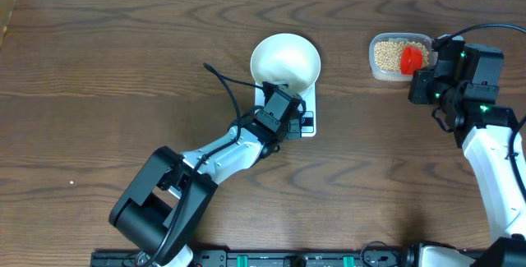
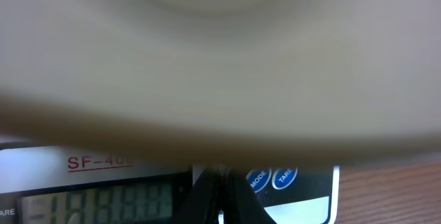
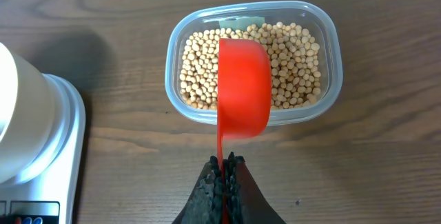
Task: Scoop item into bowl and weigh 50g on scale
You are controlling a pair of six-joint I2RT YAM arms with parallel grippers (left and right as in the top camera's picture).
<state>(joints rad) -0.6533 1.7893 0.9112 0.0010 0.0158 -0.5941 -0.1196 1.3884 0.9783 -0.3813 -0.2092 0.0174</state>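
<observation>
beans [image 3: 200, 69], tan and round, fill a clear plastic tub [image 3: 331, 38] at the far right of the wooden table [image 1: 123, 70]. the right gripper [image 3: 225, 163] is clamped on the thin handle of a red scoop [image 3: 242, 86], its fingers pressed against it from both sides. the scoop's cup hangs over the middle of the tub, above the beans, with its smooth red side toward the wrist camera; whether it carries any beans cannot be told. left of the tub, well apart from it, a white bowl [image 1: 285, 60] sits on a white scale [image 1: 309, 112] near the table's centre. the left gripper [image 1: 283, 103] has its fingers together with nothing between them, and reaches toward the near side of the bowl from the near left. in the left wrist view the closed fingertips sit over the scale's front edge, between the grey display [image 2: 96, 200] on the left and two round blue buttons [image 2: 258, 180] on the right, marked mode and tare; whether they touch the scale cannot be told. the bowl's pale wall, blurred, fills most of that view above them. digits on the display are too blurred to read. from overhead the bowl's inside shows plain white.
</observation>
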